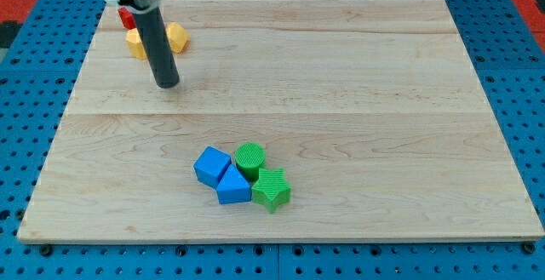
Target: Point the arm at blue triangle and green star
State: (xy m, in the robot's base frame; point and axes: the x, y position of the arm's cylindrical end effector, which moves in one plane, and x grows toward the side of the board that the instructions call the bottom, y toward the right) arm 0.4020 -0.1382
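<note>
The blue triangle (232,186) lies near the view's bottom centre, touching the green star (272,189) on its right. A blue cube (211,165) sits against the triangle's upper left and a green cylinder (250,157) stands just above it. My tip (168,84) rests on the board at the view's upper left, far above and to the left of this cluster, touching none of those blocks.
Behind the rod at the upper left lie two yellow blocks, one (176,37) on its right and one (136,43) on its left, plus a small red block (126,16). The wooden board (383,101) sits on a blue pegboard surface.
</note>
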